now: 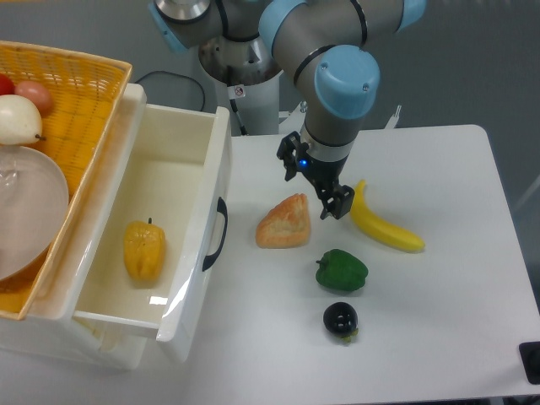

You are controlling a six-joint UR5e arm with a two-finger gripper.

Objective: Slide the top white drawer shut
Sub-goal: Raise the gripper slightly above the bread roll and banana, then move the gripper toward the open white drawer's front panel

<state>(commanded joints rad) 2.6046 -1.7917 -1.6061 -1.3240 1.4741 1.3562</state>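
i see the glossy cream-white top drawer (pixel 169 211) pulled open at left, well apart from my black two-finger gripper (pixel 335 205) above the table; i cannot tell its finger gap

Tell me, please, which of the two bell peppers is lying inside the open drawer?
The yellow bell pepper lies inside the top white drawer; the green bell pepper sits out on the table.

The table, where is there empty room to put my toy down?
Bare table lies right of the green pepper and dark fruit, below the banana. Another patch lies behind the gripper, toward the far edge. It is crowded around the bread, beside the open drawer.
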